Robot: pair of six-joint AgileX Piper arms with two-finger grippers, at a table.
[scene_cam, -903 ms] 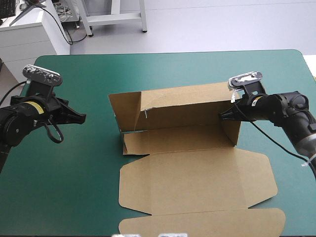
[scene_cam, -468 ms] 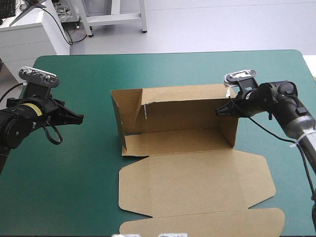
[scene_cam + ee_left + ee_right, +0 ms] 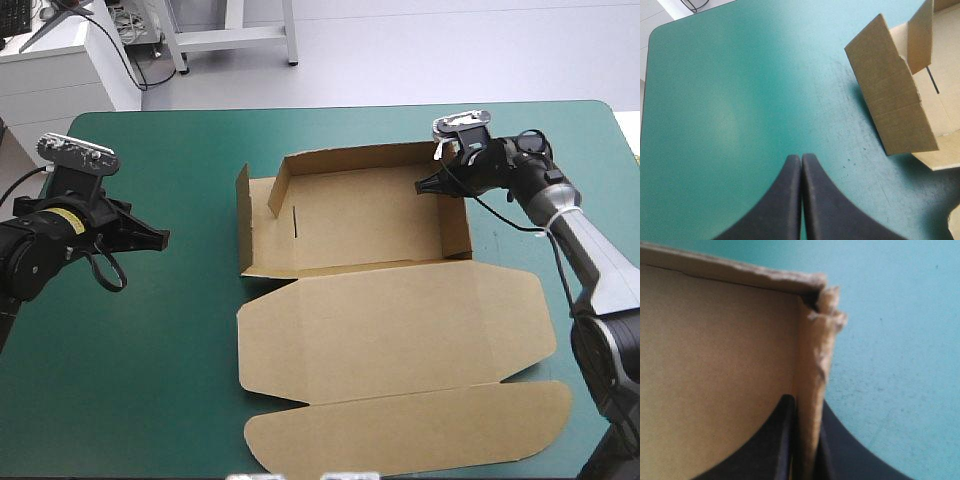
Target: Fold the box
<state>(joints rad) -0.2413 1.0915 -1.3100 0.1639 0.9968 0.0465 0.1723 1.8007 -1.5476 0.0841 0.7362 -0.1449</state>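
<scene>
Box sits tilted on the table as an open tray, partly lowered from its earlier tilt, folding apparently near done; right gripper clamps the right wall, left gripper hangs pinched together, empty, well apart; lid lies flat

Cut-sheet cardboard box: plain brown all over; thin dark slit line seen on tray floor; frayed corner edge seen paler tan. Flat table cover: even teal-green, faint dark specks noted in wrist views. Curved fin-shaped fingers of left gripper and right gripper: solid black. Yellow band seen on left arm.
</scene>
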